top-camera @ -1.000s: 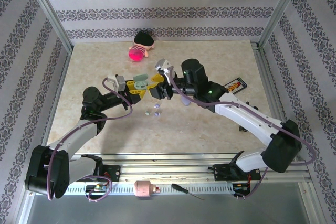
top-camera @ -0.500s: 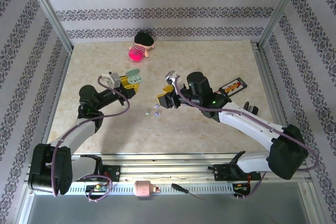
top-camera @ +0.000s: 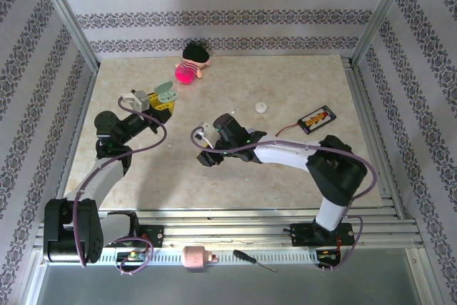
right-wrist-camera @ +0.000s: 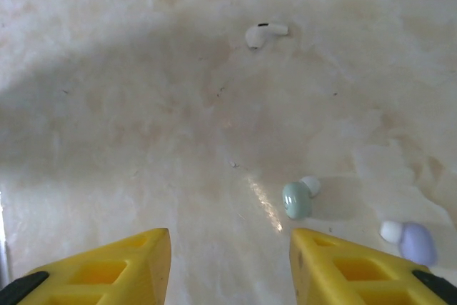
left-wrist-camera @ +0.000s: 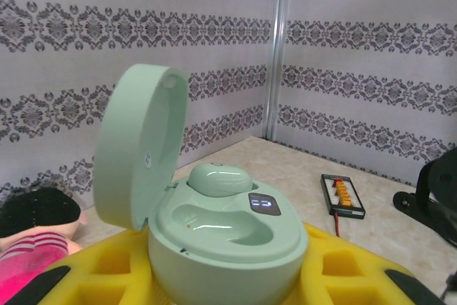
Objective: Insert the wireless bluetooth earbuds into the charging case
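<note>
The left tool (top-camera: pixel 161 100) and the right tool (top-camera: pixel 203 155) hang over a pale, marbled beige counter (top-camera: pixel 285 83). Beyond them stands the back wall (top-camera: pixel 214 12), papered in light stripes with bands of dark damask. Side walls (top-camera: pixel 28 105) of the same paper close in on either hand. Bare metal posts (top-camera: pixel 68 16) mark the back corners, and one post (left-wrist-camera: pixel 278 48) rises ahead of the left tool. Behind both tools a slotted metal rail (top-camera: pixel 235 223) edges the counter. Ahead of the right tool a soft shadow (right-wrist-camera: pixel 86 69) dims the counter, and a small glare streak (right-wrist-camera: pixel 264 205) shines nearer its fingers.
</note>
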